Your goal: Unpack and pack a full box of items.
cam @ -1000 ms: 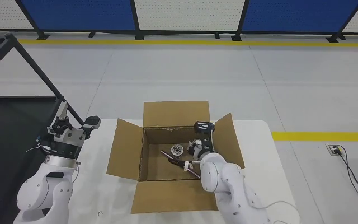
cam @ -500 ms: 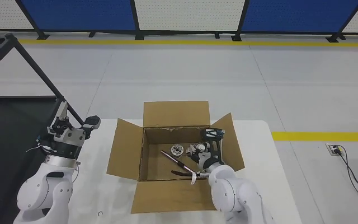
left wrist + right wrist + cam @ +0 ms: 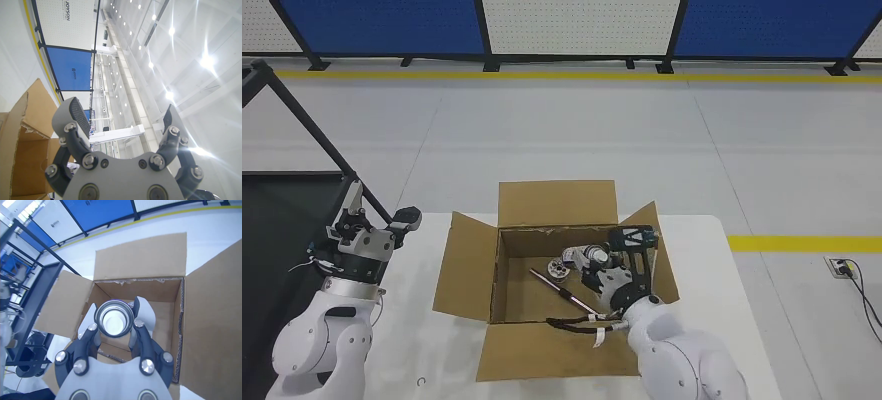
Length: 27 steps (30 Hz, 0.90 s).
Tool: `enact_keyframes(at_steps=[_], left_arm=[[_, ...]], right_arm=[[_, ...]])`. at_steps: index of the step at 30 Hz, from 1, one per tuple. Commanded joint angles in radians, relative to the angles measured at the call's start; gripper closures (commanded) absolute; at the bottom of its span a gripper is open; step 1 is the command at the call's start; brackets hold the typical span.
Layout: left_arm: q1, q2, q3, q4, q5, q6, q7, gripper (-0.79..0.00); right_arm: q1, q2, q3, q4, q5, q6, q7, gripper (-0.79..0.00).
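Since the right gripper [image 3: 115, 303] pinches the can [image 3: 114, 321] across its body, base toward the wrist camera, the can hangs over the box [image 3: 140, 256] interior at centre frame, likely on its way out for unpacking. In the top view the right flap stands close beside that arm and the back flap folds outward, so the open room is straight up. A round part [image 3: 558, 266] and a dark rod [image 3: 554, 288] lie on the box floor. Left gripper [image 3: 123, 115] is spread wide and empty, aimed at the ceiling.
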Motion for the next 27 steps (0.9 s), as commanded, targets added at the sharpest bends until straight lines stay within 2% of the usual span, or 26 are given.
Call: enact_keyframes(at_steps=[1, 5, 11, 18, 22, 27], left_arm=[[0.0, 0.0, 0.0, 0.0, 0.0, 0.0, 0.0, -0.785], [0.0, 0.0, 0.0, 0.0, 0.0, 0.0, 0.0, -0.785], [0.0, 0.0, 0.0, 0.0, 0.0, 0.0, 0.0, -0.785], [0.0, 0.0, 0.0, 0.0, 0.0, 0.0, 0.0, -0.785], [0.0, 0.0, 0.0, 0.0, 0.0, 0.0, 0.0, -0.785], [0.0, 0.0, 0.0, 0.0, 0.0, 0.0, 0.0, -0.785]], right_arm=[[-0.057, 0.006, 0.041, -0.12, 0.034, -0.024, -0.007, 0.0], [-0.173, 0.019, 0.147, -0.291, 0.102, -0.072, -0.018, 0.0], [-0.261, 0.03, 0.292, -0.292, 0.191, -0.155, -0.148, 0.0], [-0.338, 0.039, 0.446, -0.292, 0.282, -0.16, -0.254, 0.0], [-0.356, 0.042, 0.502, -0.292, 0.298, -0.112, -0.286, 0.0], [-0.356, 0.042, 0.502, -0.292, 0.298, -0.112, -0.286, 0.0]])
